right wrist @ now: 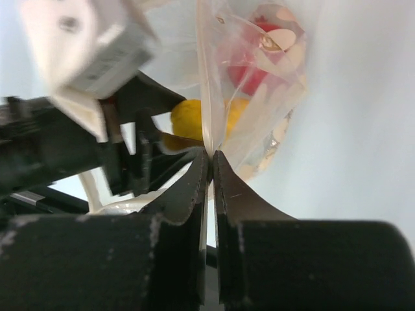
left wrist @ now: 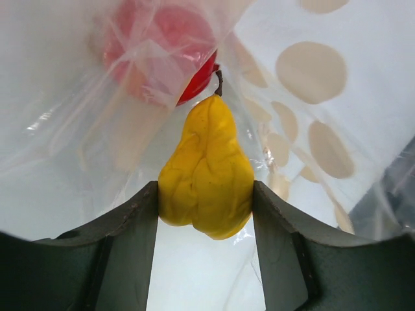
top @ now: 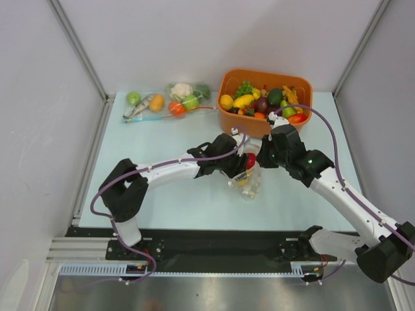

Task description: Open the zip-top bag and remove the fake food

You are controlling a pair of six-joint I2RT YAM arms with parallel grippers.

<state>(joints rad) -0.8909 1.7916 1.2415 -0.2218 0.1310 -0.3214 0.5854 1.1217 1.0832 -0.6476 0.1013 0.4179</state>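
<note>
While the right claw [right wrist: 211,155] is pinched shut on a thin edge of the clear bag [right wrist: 259,97], the left claw [left wrist: 205,191] grips the yellow pear [left wrist: 206,162], one finger pressed against each flank of its fat end. I cannot tell whether a layer of film lies between the fingers and the fruit. The bag sits just in front of the orange basket [top: 266,73], between the two claws and partly raised off the bench [top: 194,204]. Its long axis seems to run from the basket side towards the arm bases. The pear lies lengthwise along the left claw's reach, with its stem pointing away from the claw at the red fruit [left wrist: 200,83], which sits deeper in behind crinkled plastic. The step in hand looks like drawing the pear out. To do it well, the right claw should act as a fixed anchor (no tugging, or the film may tear free of that narrow pinch). The left should back straight out along the pear's own axis, slowly, because the glossy skin narrows towards the stem and could slip forward out of the grip.
</note>
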